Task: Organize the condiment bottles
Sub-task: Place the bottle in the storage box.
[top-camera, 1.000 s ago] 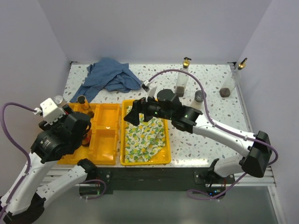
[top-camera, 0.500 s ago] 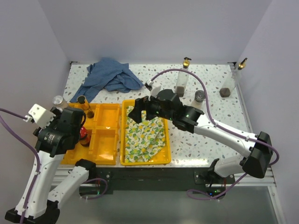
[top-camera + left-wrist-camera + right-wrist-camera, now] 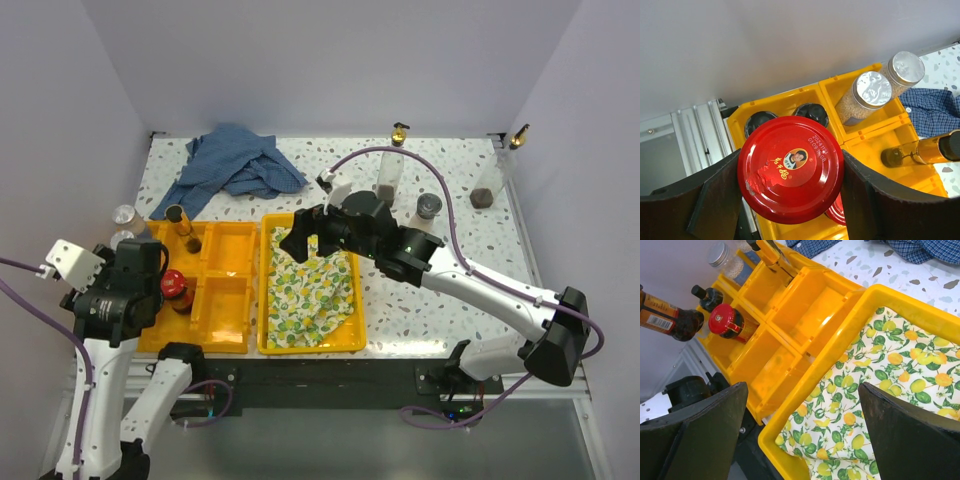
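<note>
Pinching left claw (image 3: 791, 161): red-lidded jar (image 3: 790, 172), above yellow tray (image 3: 785, 96).
Right claw (image 3: 802, 390): spread wide above lemon-print cloth (image 3: 890, 385) in second tray (image 3: 871, 292).

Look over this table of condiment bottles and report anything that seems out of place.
A crumpled lemon-print cloth fills the right yellow tray, where bottles could go, and a blue cloth lies bunched at the back of the table. One gold-topped bottle, a corner bottle and a grey-capped shaker stand loose, not in a tray.
</note>
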Controlling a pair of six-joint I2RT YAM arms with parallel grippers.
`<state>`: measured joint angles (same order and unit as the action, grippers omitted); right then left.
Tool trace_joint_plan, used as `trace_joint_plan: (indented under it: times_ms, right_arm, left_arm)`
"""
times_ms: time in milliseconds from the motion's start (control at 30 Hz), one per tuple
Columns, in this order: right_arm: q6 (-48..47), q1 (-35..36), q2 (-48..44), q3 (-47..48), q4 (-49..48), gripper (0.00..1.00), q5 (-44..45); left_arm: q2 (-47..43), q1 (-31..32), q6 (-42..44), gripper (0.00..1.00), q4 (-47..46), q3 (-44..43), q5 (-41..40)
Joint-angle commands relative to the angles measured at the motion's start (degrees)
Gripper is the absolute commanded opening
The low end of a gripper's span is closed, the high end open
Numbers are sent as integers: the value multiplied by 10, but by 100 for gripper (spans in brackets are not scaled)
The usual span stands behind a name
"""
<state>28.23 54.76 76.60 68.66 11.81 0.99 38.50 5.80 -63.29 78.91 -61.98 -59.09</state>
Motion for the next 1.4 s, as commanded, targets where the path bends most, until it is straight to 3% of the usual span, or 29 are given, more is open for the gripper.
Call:
trace_joint_plan:
  times_ms: [0,400,1033,1367]
  right_arm:
    - [-7,1,-16,4,-6,97,11]
    - [-13,1,-24,-5,0,98,24]
    - [-43,0,-74,-12,29,99,64]
    - [-58,0,-80,-12,33,98,73]
  left_arm:
    - [-9,-12,11,0,-36,-5,-10]
    - [-16,-18,-25,0,-35,27,78]
    - [-12,-18,-152,0,-42,113,21]
    - [-9,-18,-124,0,-126,166,48]
